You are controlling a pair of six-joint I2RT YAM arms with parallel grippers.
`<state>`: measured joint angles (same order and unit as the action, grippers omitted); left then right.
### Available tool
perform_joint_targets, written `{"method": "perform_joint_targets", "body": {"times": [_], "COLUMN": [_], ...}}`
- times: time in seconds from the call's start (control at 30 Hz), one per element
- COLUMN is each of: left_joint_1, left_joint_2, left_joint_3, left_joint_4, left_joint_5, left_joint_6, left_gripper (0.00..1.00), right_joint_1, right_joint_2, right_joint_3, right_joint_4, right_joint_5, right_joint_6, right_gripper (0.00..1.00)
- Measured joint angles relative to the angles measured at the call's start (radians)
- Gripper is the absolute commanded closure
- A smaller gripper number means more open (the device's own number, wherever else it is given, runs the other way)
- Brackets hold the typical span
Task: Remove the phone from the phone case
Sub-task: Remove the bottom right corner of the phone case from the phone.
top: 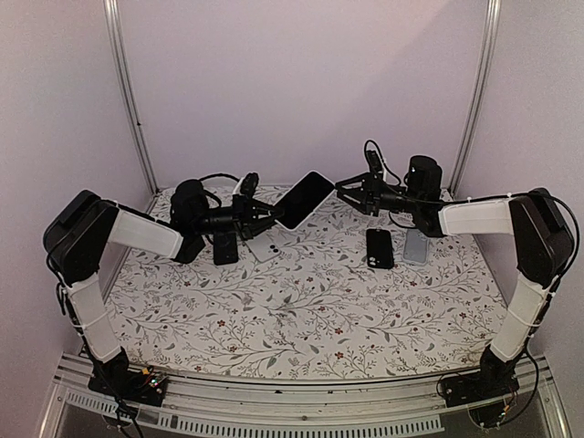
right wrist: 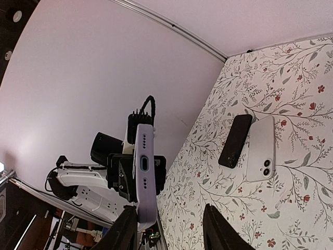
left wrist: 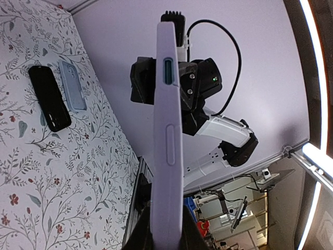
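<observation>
Our left tool (top: 271, 215) is clamped on the lower end of the case (left wrist: 167, 156), gripping it across its two broad faces and holding it well above the worktop (top: 301, 319), tilted up toward the right arm. Our right tool (right wrist: 173, 229) stands with its jaws apart at the free end, one finger just beside the case edge, gripping nothing. The phone (left wrist: 169, 70) sits inside the case, and we see its black screen through the open front.

We judge the case to be soft and springy, a matte skin that gives under the pads, while the phone is stiff, smooth, fairly heavy and easily cracked if it drops. So we would keep the left grip on the case alone and low down, so it does not pin the phone in. With the right tool we would take a corner lip of the case and peel it back, or push the phone out from behind. Once freed, the phone may slip, so we would hold it by its long edges.

On the worktop below lie a black handset (top: 380, 247) and a grey one (top: 415, 245), well apart from the work
</observation>
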<state>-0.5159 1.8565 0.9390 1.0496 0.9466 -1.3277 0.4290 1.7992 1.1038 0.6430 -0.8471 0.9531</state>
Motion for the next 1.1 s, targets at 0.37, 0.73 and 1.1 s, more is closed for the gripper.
{"method": "perform_joint_targets", "body": {"times": [0.37,0.73,1.1], "left_joint_1": [0.0,-0.005,-0.008], "left_joint_2": [-0.044,-0.044,-0.039], "left_joint_3": [-0.001,0.003,0.014], "left_joint_4": [-0.019,-0.011,0.051], "left_joint_5": [-0.001,0.01,0.021], "left_joint_6": [0.008,0.007,-0.009], "left_gripper": [1.0,1.0,1.0], "right_joint_1": [0.0,0.002,0.003], "right_joint_2": [-0.003,-0.005,-0.004], "right_joint_3": [0.002,0.028,0.055], "right_joint_4": [-0.025,-0.055,-0.055], "right_joint_5": [0.004,-0.013,-0.05], "right_joint_6": [-0.015,-0.029,-0.024], "right_gripper": [0.61,0.61,0.61]}}
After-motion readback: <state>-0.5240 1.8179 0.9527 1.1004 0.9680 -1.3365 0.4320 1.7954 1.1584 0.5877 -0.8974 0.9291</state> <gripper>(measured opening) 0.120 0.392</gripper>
